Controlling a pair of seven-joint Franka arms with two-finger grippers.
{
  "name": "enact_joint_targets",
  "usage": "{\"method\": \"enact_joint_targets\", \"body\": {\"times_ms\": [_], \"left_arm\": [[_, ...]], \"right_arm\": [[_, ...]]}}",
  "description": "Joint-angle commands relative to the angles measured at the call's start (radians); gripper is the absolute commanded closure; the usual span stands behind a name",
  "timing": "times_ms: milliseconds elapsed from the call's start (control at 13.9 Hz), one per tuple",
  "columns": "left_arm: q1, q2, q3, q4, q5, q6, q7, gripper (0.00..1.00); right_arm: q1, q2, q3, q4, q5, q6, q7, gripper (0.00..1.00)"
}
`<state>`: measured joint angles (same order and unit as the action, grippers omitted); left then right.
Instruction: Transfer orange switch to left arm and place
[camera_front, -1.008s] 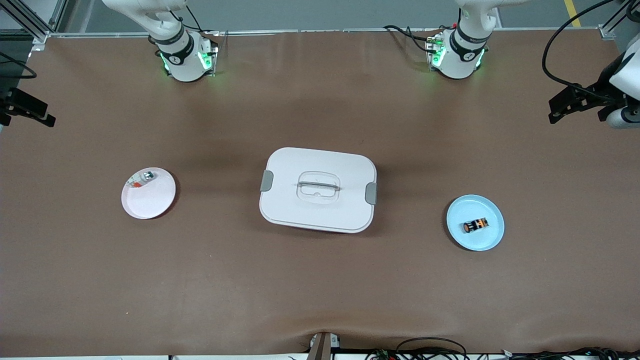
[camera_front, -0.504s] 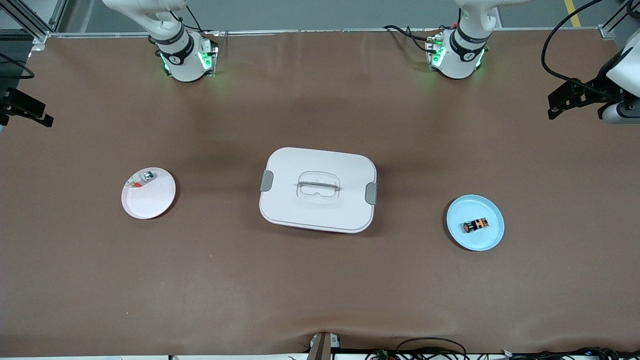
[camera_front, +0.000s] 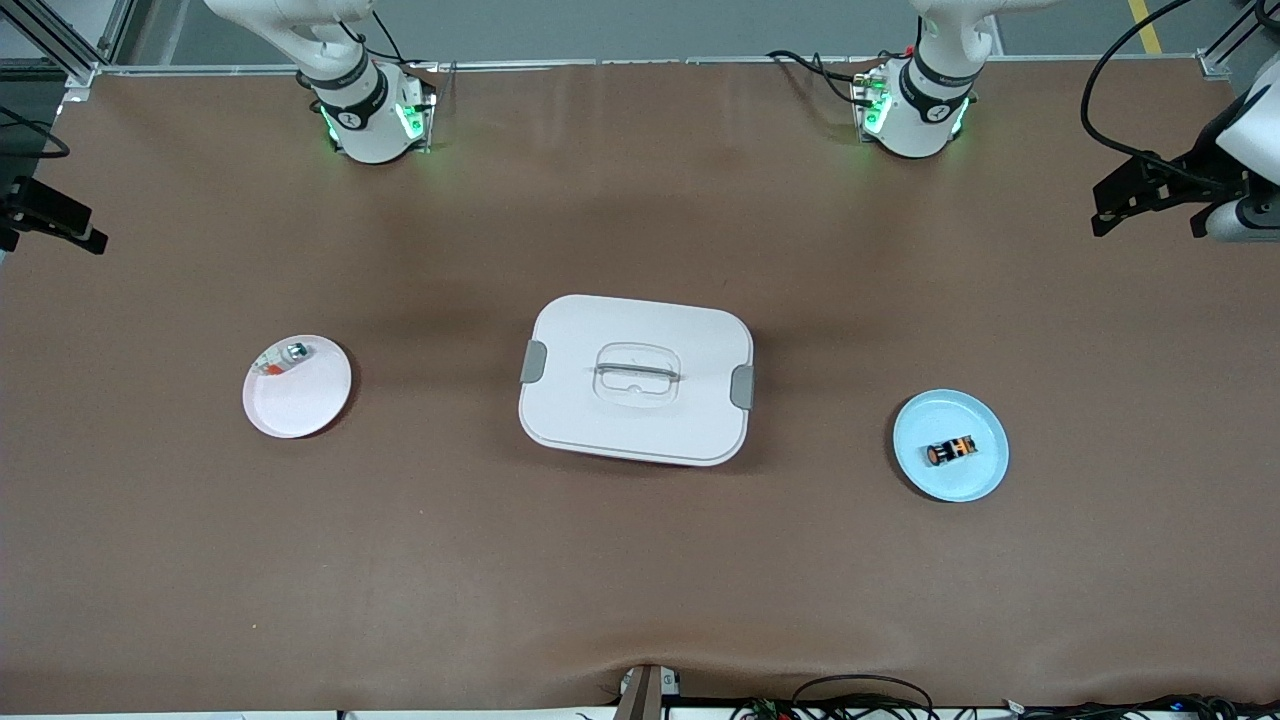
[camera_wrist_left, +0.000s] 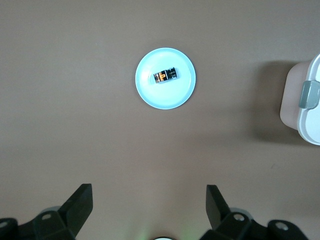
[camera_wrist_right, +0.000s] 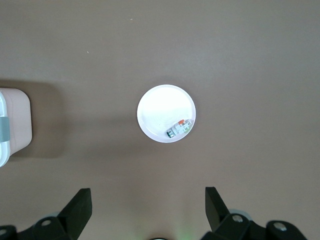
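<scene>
Left wrist view: orange switch (camera_wrist_left: 165, 76) well apart from the spread left gripper (camera_wrist_left: 149, 205).

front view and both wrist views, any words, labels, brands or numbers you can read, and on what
None can be read.
Box: plain white lid, no print visible.
Orange switch on the blue plate: orange bands only, no letters to make out.
Small silver-and-clear piece on the white plate: any marking too small to read.
Right arm's base: a small round mark, too small to read.
</scene>
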<state>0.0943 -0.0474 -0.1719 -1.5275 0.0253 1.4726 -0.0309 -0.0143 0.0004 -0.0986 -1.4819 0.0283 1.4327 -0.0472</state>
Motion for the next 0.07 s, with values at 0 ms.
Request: {"method": "enact_joint_targets", "body": {"times_ms": [0], "left_arm": [[0.002, -0.012, 0.006, 0.007, -0.019, -0.017, 0.006, 0.00]], "right_arm": [[-0.016, -0.020, 0.011, -0.021, 0.004, 0.012, -0.013, 0.00]]}}
